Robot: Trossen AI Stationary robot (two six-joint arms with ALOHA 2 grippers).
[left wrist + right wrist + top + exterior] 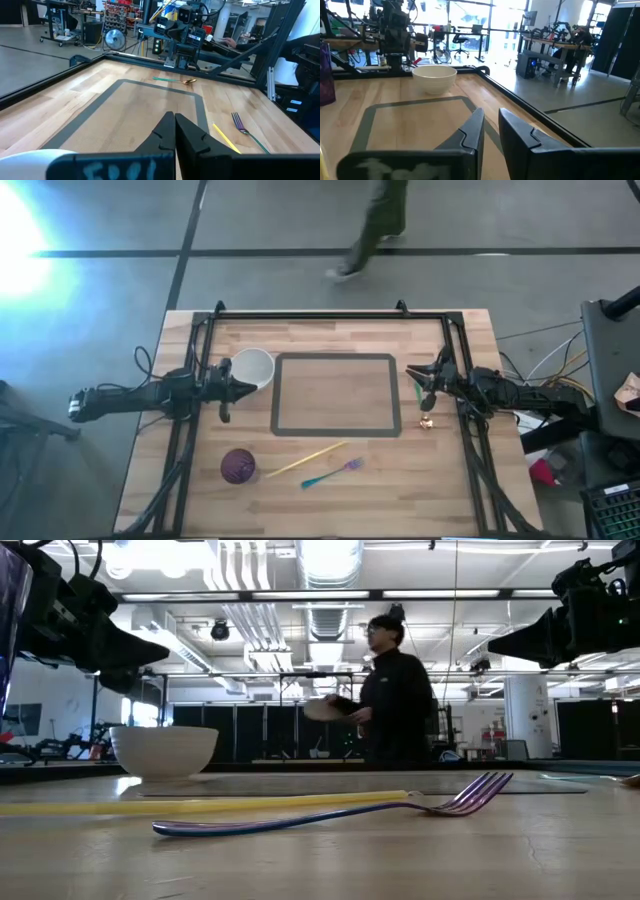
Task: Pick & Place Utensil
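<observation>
A fork with purple tines and a teal handle [332, 474] lies flat on the wooden table near its near edge, next to a yellow stick [308, 459]. Both also show in the low view, fork [330, 815] and stick [200, 805]. A green-handled utensil with a gold end [422, 408] lies by the right side of the grey taped rectangle [337, 432]. My left gripper [248, 387] hovers shut beside the white bowl [252, 368]. My right gripper [420, 380] hovers above the green utensil's far end, its fingers a narrow gap apart [490, 125]. Neither holds anything.
A purple cup [238, 466] stands near the table's near left, left of the fork. The black frame rails [330, 315] run along the far, left and right sides. A person [395, 690] walks in the room beyond the far edge.
</observation>
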